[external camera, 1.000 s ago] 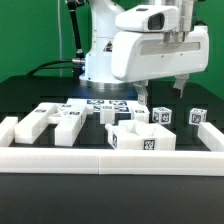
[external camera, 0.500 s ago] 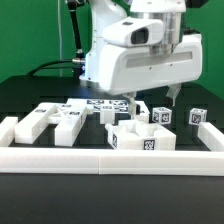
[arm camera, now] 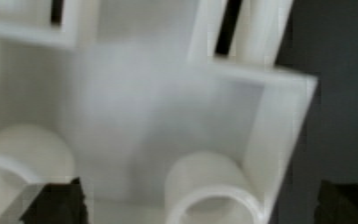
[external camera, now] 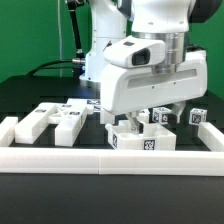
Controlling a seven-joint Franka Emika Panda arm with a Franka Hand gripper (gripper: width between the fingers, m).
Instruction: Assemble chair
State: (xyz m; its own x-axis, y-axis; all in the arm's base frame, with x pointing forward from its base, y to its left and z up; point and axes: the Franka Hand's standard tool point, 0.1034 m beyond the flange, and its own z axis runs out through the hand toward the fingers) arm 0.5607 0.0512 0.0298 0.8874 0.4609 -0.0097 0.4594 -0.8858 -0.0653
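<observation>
The gripper (external camera: 150,119) hangs low over the chair parts (external camera: 45,120), which lie spread left to right behind the near border rail (external camera: 60,158); its dark fingers (external camera: 124,123) stand wide apart, holding nothing visible; the arm's bulk hides the middle pieces; the wrist view is blurred white plastic; half a second ago the hand was higher.

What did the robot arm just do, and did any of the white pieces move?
The gripper came down, fingers apart, toward the boxy chair piece at the front. It does not seem to have taken hold of anything yet. The boxy chair piece, the long pieces on the exterior view's left and the small block on its right stayed where they were.
</observation>
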